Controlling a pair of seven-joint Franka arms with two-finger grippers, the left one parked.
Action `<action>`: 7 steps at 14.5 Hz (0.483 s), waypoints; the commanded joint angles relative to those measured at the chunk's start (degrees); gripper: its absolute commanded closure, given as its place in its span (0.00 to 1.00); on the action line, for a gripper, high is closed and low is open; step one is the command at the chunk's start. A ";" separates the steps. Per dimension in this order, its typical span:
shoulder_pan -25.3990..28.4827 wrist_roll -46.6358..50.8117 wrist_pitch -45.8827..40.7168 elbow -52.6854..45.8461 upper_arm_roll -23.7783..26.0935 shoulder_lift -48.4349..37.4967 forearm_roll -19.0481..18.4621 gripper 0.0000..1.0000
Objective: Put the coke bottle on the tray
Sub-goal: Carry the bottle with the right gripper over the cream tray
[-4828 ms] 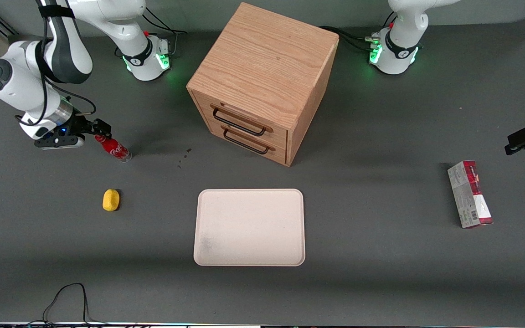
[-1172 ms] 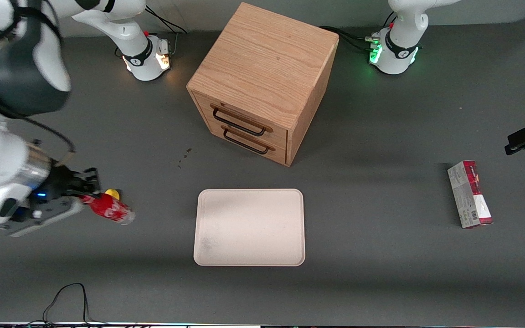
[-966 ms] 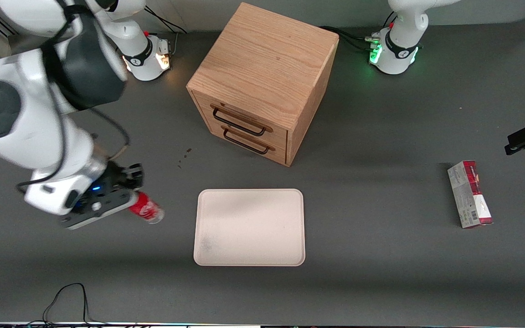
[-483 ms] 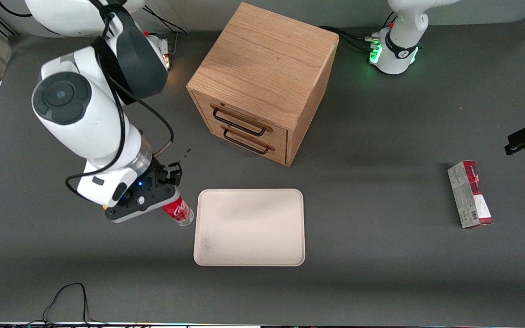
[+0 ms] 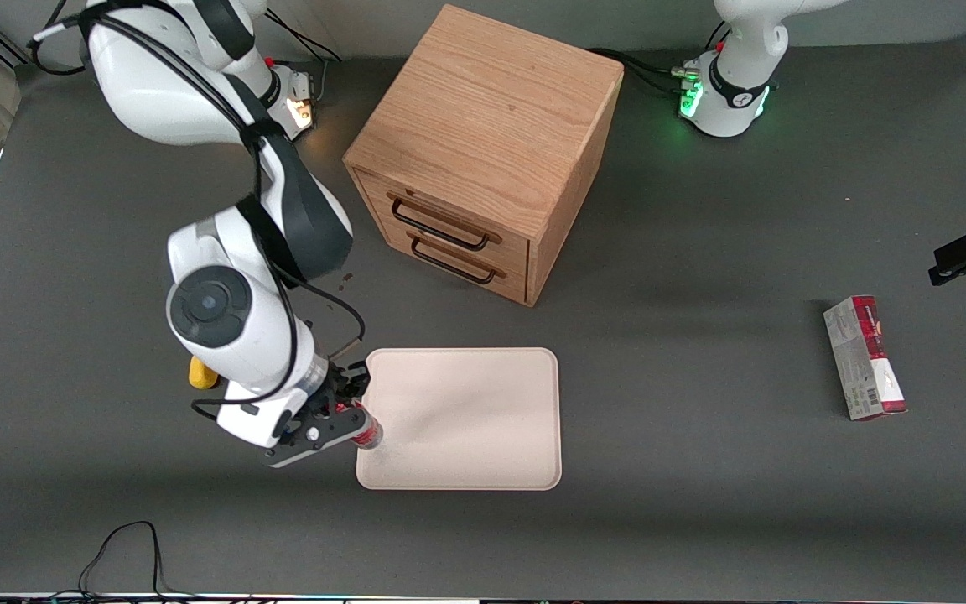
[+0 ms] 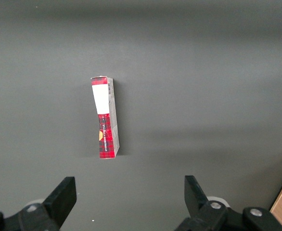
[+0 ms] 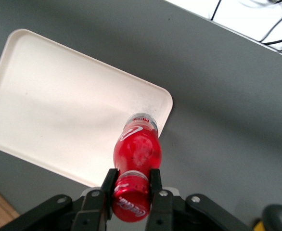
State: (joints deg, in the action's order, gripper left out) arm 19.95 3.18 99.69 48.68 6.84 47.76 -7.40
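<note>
Now: pincer [image 5: 347,408] sits over the tray [image 5: 483,453] edge at the working arm's end, w/ fingers [image 7: 108,185] clamped tight on the red cap/neck of the coke bottle [image 5: 365,434]. Bottle hangs from the pincer [image 7: 131,185], clear base pointing down; in the right wrist view the bottle [image 7: 136,147] base sits over a rounded corner of the tray [image 7: 44,96], cap gripped from both sides, no gap visible btw pads and cap. Cannot tell whether the base touches the tray or is above it. Tray lies flat on the grey bench [image 5: 701,520], nearer the front cam than the wooden cabinet [image 5: 483,143], whose two drawers are shut, dark handles facing the tray. Small yellow lump [image 5: 200,376] on bench beside the arm, partly hidden by it, toward the working arm's end. Red-and-grey carton [image 5: 864,358] lies well apart toward the parked arm's end; same carton [image 6: 105,118] seen in the left wrist view, alone on the bench.
</note>
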 commanded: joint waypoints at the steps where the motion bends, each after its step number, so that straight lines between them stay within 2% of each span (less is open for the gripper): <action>1: -0.52 -3.26 3.22 -2.27 0.19 3.82 -0.60 0.84; 4: -0.79 -3.53 6.91 -2.10 0.19 6.46 0.10 0.84; 7: -1.14 -3.62 7.89 -2.01 0.11 8.40 2.82 0.83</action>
State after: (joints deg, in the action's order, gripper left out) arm 19.20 1.20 107.34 48.68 6.74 54.90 -6.59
